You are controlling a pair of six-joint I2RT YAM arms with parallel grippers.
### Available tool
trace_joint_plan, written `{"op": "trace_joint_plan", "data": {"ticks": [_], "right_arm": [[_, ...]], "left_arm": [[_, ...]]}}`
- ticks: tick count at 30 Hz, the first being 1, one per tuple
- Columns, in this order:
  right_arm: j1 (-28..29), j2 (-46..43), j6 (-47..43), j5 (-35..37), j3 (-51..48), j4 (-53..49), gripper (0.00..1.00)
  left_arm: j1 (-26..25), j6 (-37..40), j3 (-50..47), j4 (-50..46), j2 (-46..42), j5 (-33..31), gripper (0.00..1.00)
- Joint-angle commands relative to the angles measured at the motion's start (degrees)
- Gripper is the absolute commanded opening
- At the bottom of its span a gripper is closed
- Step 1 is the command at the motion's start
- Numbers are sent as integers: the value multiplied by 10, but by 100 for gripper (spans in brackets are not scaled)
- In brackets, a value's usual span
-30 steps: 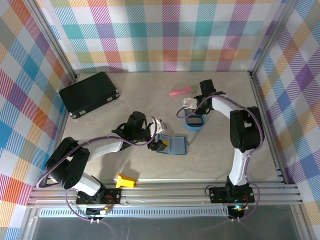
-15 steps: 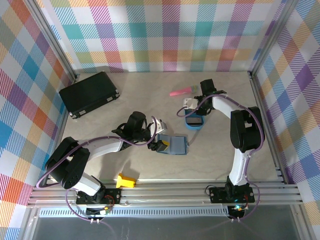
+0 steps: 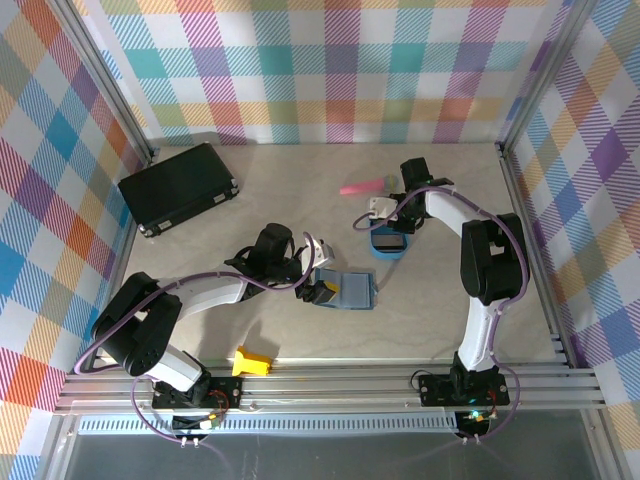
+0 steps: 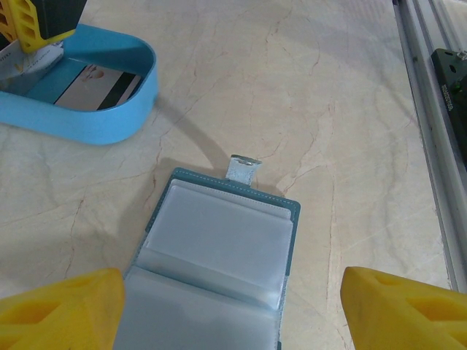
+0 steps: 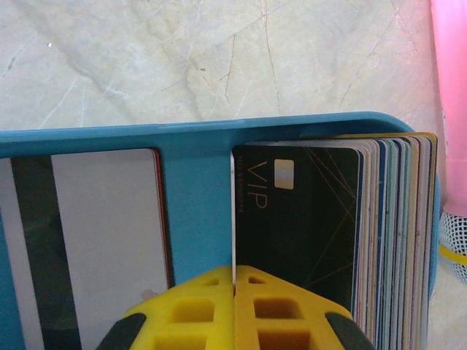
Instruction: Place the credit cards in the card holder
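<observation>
Many cards (image 5: 387, 240) are packed in a stack in the far compartment of the blue tray (image 5: 197, 135), and the front one is a black card (image 5: 299, 219) marked VIP. In the near compartment, past the divider (image 5: 195, 211), there is a white card (image 5: 102, 233) with a dark stripe. The right hand (image 5: 233, 292) is at the far end of the tray, its yellow fingers (image 5: 284, 313) pressed together just at the line where the divider meets the edge of the black card; if a card is caught between them I cannot tell. A pink thing (image 5: 451, 87) lies on the desk (image 5: 146, 58) near the tray. The wallet (image 4: 219, 248) lies open on the desk near the tray, not touching it, with clear pockets facing up and its tab (image 4: 244, 168) pointing to the right. The left hand (image 4: 230, 306) is spread wide, one yellow finger at each side of the near part of the wallet; if they touch it I cannot tell. A black case (image 3: 180, 187) lies at the far left of the desk.
</observation>
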Motion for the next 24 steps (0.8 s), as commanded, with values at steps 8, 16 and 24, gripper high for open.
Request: {"op": "trace_joint_plan", "data": {"ticks": [8, 16, 24], "right_arm": [[-11, -33, 21, -17, 11, -37, 0], [-11, -31, 25, -27, 18, -68, 0], [-13, -61, 55, -52, 14, -64, 0]], "left_arm": [[4, 1, 11, 15, 2, 22, 78], [3, 1, 11, 15, 0, 23, 78], [3, -2, 10, 17, 1, 25, 78]]}}
